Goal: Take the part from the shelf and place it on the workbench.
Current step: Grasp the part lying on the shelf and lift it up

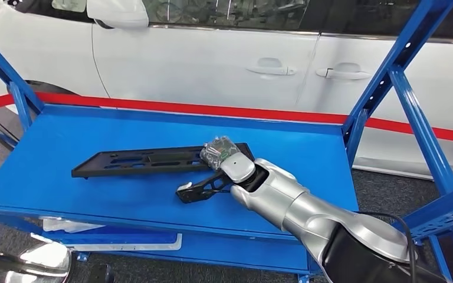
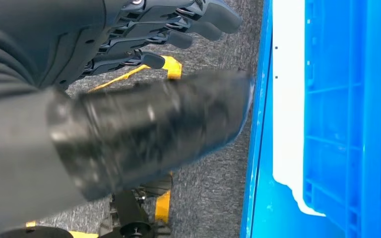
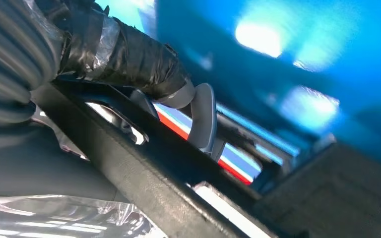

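The part (image 1: 153, 160) — a long, flat black bracket with cut-outs — lies on the blue shelf (image 1: 65, 177), its long axis running across the shelf, roughly side to side in the head view, with the right hand, wrapped in clear plastic, at its right end. The right hand (image 1: 212, 186) is at that same end, reaching in from the lower right; its grey fingers (image 1: 197, 191) sit at the front edge of the part beside a short arm of the part that sticks out toward the robot. The right wrist view puts the taped thumb (image 3: 129, 59) over a black bar of the part and a grey finger (image 3: 203, 119) curling behind it, so the hand looks closed on the part, though how firm the hold is I cannot tell. Most of the part's length stretches away to the left of the hand, so a lift from here would likely leave the far end drooping. The left hand (image 2: 168, 34) hangs low over grey floor beside a blue bin (image 2: 347, 124), fingers loosely apart, holding nothing — well away from the part.
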